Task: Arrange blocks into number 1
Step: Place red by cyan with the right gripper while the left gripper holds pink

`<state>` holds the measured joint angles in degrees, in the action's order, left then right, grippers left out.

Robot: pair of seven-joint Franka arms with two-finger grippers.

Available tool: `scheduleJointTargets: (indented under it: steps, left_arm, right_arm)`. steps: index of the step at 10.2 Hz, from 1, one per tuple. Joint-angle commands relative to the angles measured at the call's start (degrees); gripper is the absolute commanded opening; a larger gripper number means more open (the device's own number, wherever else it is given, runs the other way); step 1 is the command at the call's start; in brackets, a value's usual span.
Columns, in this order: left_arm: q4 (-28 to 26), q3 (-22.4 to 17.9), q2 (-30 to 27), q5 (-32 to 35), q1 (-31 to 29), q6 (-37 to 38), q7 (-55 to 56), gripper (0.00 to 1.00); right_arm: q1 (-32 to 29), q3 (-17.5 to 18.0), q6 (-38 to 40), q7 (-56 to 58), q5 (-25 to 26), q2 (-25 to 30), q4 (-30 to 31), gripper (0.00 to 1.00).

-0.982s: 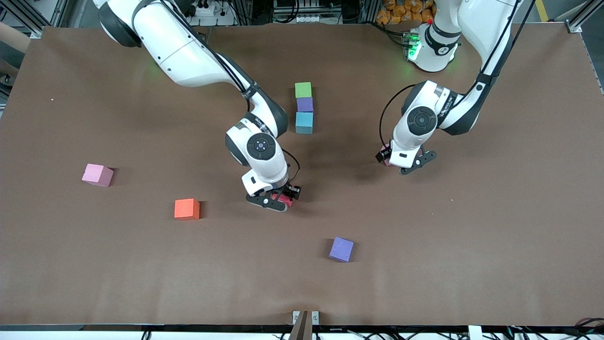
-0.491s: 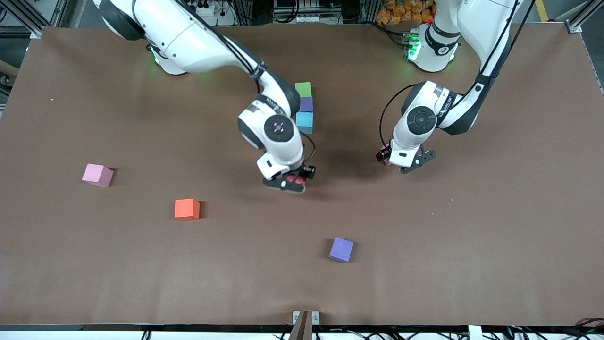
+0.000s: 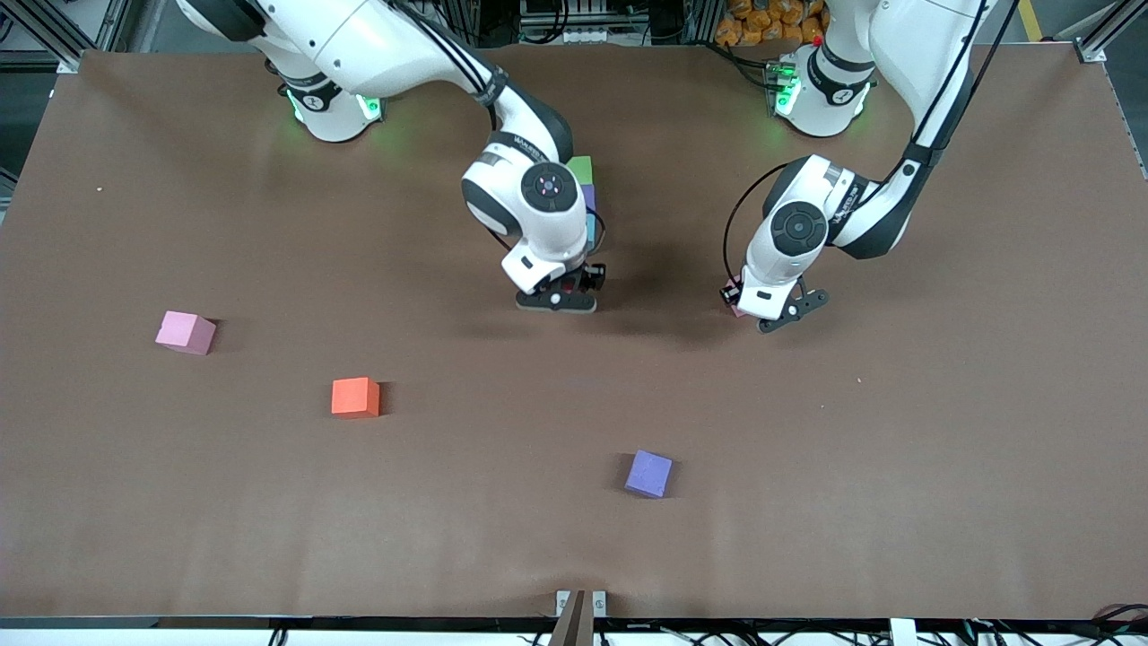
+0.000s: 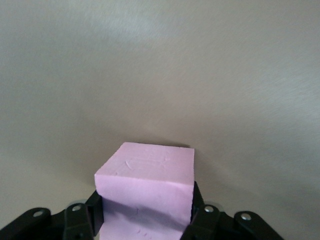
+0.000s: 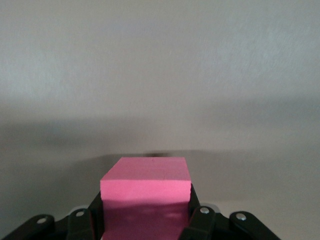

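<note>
A column of blocks lies mid-table: green, then purple, with the light blue one hidden by the right arm. My right gripper is shut on a bright pink block, over the table at the column's light blue end. My left gripper is shut on a pale pink block, over bare table toward the left arm's end. Loose on the table lie another pink block, an orange block and a second purple block.
The brown table is bare around the loose blocks. Both arm bases stand at the edge farthest from the front camera. A small bracket sits at the nearest edge.
My right gripper carried the bright pink block from the table's middle up to the end of the block column. The left arm has hardly moved.
</note>
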<state>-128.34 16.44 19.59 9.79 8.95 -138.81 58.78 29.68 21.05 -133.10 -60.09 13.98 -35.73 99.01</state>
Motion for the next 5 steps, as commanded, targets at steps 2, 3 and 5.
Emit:
scheduleJointTargets:
  steps: [2,3,5]
  left_arm:
    - [9.4,0.3,1.8,1.5,1.8,0.5,1.0,0.0]
    - [12.4,0.3,2.4,1.5,2.1,1.7,0.8,0.0]
    - [18.4,0.2,6.6,2.2,5.0,2.9,0.4,0.0]
  right_arm:
    - [0.4,0.4,-4.0,-3.1,4.3,2.5,6.1,0.0]
    - [0.7,0.5,-4.1,-3.7,5.3,2.2,6.1,0.0]
    - [1.3,0.7,-4.7,-5.3,5.5,1.8,6.1,0.0]
